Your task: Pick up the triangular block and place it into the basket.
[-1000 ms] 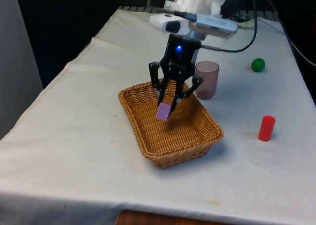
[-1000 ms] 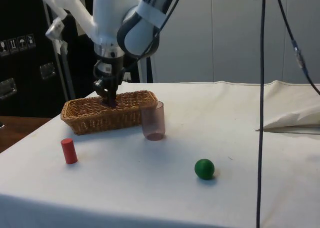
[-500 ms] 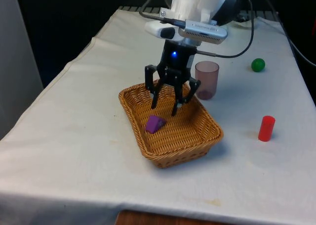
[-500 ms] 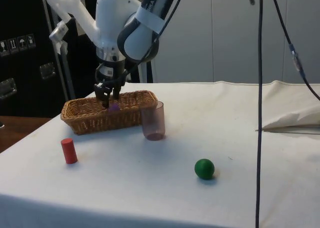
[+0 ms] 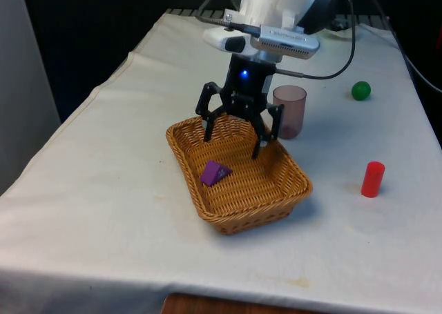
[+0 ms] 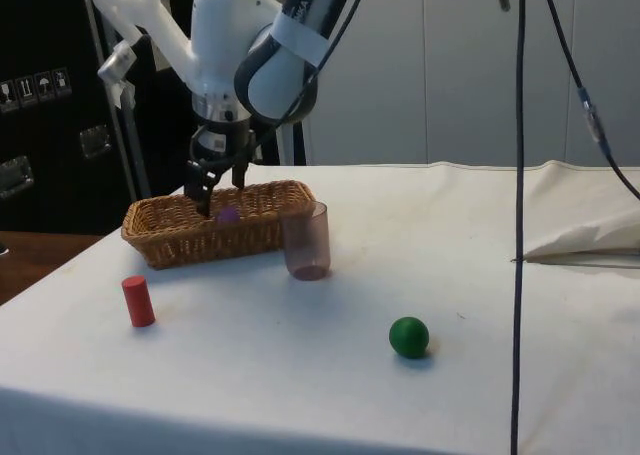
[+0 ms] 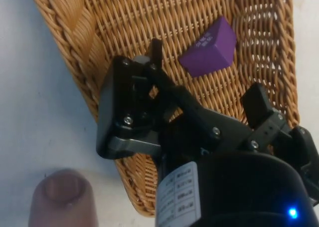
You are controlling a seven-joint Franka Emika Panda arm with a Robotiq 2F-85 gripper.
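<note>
You've got one purple triangular block [image 5: 215, 172] lying inside the basket [image 5: 290, 192], gripper [image 5: 235, 139] hanging spread wide and empty above it. Beside the basket: one cup [image 5: 289, 111], one red cylinder [image 5: 372, 179], one green ball [image 5: 360, 90].

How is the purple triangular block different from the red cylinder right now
The purple triangular block lies inside the basket; the red cylinder stands on the white cloth outside it. The block is a wedge lying on one face, the cylinder round and upright. The block sits just below the open gripper; the cylinder is well off to the front view's right. Neither is being held.
</note>
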